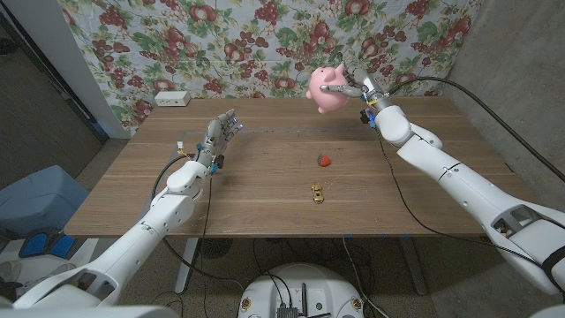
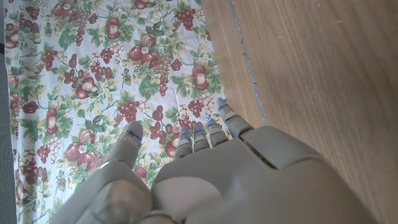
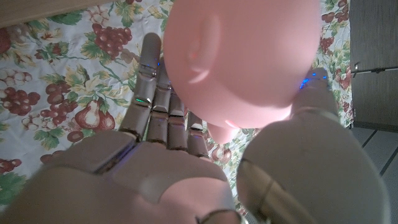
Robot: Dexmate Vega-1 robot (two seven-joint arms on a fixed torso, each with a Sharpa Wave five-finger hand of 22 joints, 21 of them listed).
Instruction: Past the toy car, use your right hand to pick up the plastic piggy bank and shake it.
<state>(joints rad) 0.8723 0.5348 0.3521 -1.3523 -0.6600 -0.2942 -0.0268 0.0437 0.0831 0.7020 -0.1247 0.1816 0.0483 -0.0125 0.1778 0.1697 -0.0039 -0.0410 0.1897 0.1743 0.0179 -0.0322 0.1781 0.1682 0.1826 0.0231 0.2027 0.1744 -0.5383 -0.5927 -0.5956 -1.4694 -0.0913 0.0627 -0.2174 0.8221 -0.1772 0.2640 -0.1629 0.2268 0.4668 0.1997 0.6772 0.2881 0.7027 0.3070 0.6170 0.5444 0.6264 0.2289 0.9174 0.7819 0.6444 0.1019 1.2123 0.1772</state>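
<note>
The yellow toy car (image 1: 316, 193) was seen nearest the front edge of the desk (image 1: 265, 190), a little right of the middle, lying on the bare wood. Just beyond it, toward the far edge, a small red object (image 1: 324, 160) was set, apart from the car. Wide bare wood was left to either side of these two things, and the whole right half of the desk toward its right edge was seen as open board.

The plastic piggy bank (image 1: 327, 87) was held clear of the desk, in the air above the far edge, right of the middle, against the floral cloth (image 1: 265, 40) hung behind the desk. It was gripped by the right hand (image 1: 355, 88), whose fingers (image 3: 155, 93) were wrapped round one side of the pink body (image 3: 242, 59) while the thumb was pressed on the other.

The left hand (image 1: 219, 137) was raised over the left part of the desk, toward the far edge, holding nothing. Its fingers (image 2: 205, 134) were seen slightly spread and pointing toward the cloth. A white box (image 1: 171, 98) was found at the far left corner.
</note>
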